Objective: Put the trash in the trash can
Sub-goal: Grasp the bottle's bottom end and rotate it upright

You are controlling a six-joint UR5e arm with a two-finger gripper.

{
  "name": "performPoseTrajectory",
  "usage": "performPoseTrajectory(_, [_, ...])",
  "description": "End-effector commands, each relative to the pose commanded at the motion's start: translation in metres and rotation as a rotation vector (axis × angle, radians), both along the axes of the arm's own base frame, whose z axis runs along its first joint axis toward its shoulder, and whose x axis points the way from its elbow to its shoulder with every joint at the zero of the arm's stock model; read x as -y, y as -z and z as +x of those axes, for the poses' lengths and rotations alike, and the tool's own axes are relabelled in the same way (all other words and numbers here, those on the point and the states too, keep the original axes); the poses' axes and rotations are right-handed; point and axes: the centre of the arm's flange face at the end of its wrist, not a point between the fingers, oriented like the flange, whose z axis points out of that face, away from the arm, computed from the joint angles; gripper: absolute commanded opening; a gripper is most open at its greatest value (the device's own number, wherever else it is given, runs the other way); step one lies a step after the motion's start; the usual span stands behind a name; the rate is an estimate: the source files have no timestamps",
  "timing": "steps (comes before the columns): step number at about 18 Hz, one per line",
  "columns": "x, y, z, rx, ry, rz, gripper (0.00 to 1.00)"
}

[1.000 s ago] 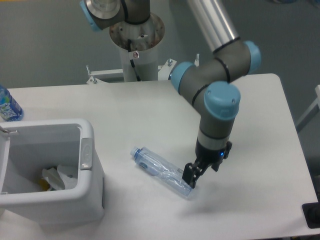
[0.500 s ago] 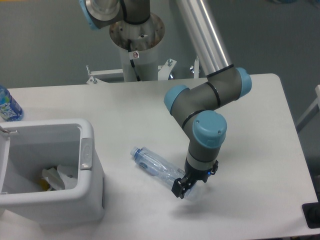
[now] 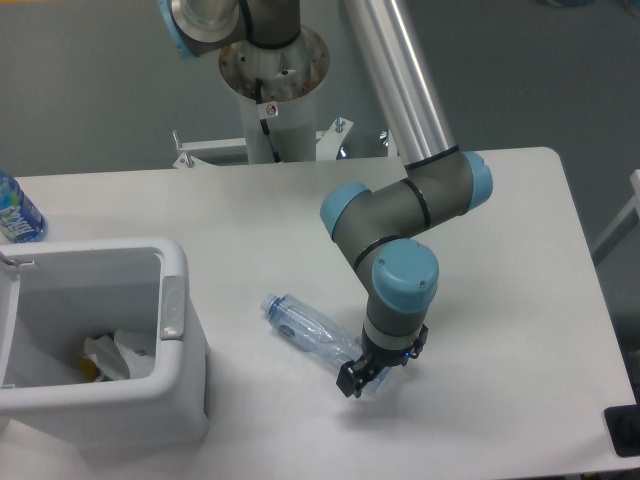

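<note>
The slim clear blue-tinted bottle [image 3: 310,332] lies on its side on the white table, cap end [image 3: 270,303] toward the bin. My gripper [image 3: 360,381] is down at the bottle's base end, right over it, fingers a little above the table surface; the bottle's base is hidden behind it. The fingers are open, not closed on the bottle. The white trash can [image 3: 170,400] stands at the front left with its grey oval button [image 3: 173,306] on the rim facing the bottle. Crumpled white and yellow trash [image 3: 112,356] lies inside it. The clear pouch is not visible.
A bottle with a bright blue-and-white label [image 3: 15,212] stands at the far left table edge behind the bin. The arm's base column [image 3: 272,90] rises at the back centre. The table's right edge [image 3: 590,290] is near the arm.
The gripper has moved left and down along the bottle's base end, from beside it to right over it. The elbow has swung left. The bottle has not shifted.
</note>
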Motion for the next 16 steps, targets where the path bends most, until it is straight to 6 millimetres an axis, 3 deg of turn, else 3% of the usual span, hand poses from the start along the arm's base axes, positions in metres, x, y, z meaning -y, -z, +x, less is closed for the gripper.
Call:
performPoseTrajectory(3, [0.002, 0.003, 0.002, 0.006, 0.000, -0.005, 1.00])
performPoseTrajectory(7, [0.004, 0.000, 0.003, 0.003, -0.002, -0.006, 0.72])
performPoseTrajectory(16, [0.004, -0.008, 0.003, -0.005, -0.002, 0.001, 0.63])
